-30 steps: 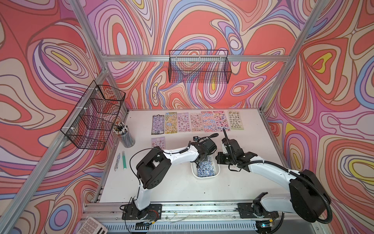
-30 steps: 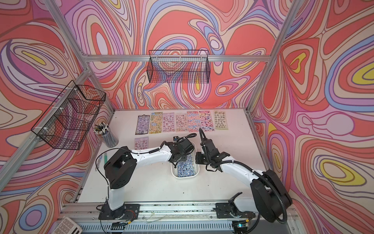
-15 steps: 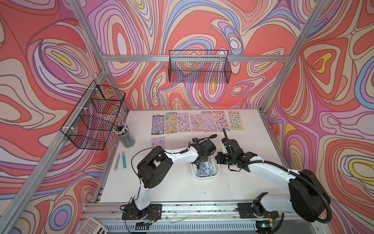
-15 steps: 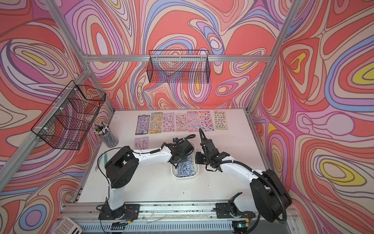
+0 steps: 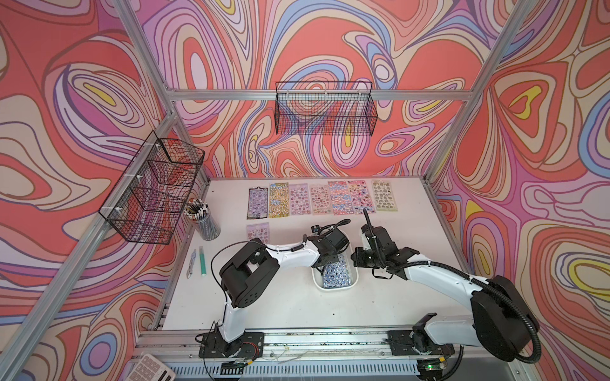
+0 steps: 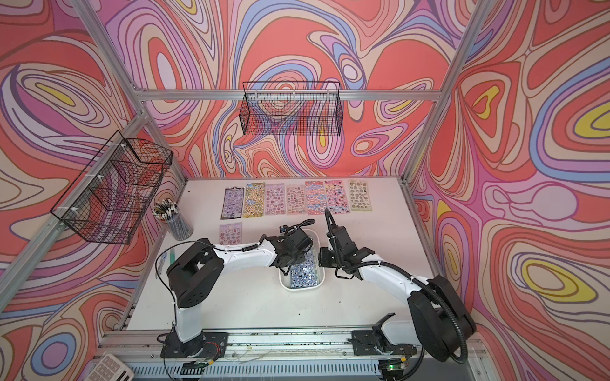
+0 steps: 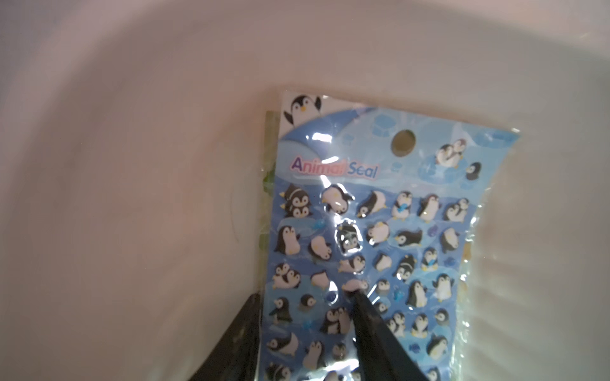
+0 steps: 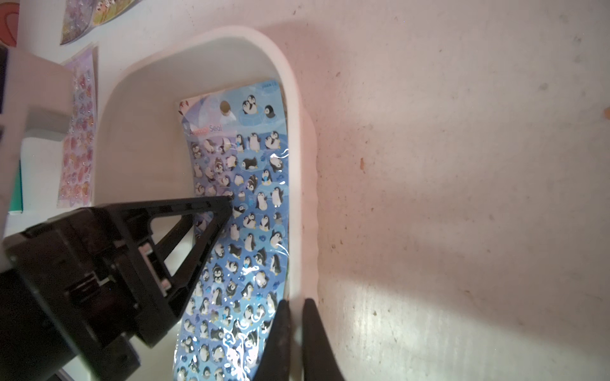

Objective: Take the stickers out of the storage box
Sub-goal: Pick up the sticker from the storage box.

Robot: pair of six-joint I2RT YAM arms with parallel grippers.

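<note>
Against a second ago there is hardly any change in both top views. The white box (image 5: 333, 289) sits at the same spot, front middle of the table (image 5: 280, 306), and the right arm has not moved. The eight sticker sheets (image 5: 298, 199) already out lie as before: seven in a row at the back, and a single sheet (image 5: 257, 232) alone nearer the arms. The left arm stays bent over the box, its pose nearly the same.

Fingers of the left gripper (image 7: 305, 293) stand apart, unclenched, nothing pinched. One fingertip (image 7: 356, 293) rests on the blue penguin sheet (image 7: 379, 231); the other stands just off that sheet's long edge. The right gripper (image 8: 296, 301) is clamped on the box's side wall, one finger inside and one outside.

The penguin sheet lies topmost in the box, along the clamped wall.

Hard to see:
- A green edge (image 7: 268, 178) shows under the penguin sheet; how many sheets lie beneath cannot be told.
- In both top views the left wrist covers the box's far end and the left gripper's fingers.
- The left wrist view cuts off the penguin sheet's near end.
</note>
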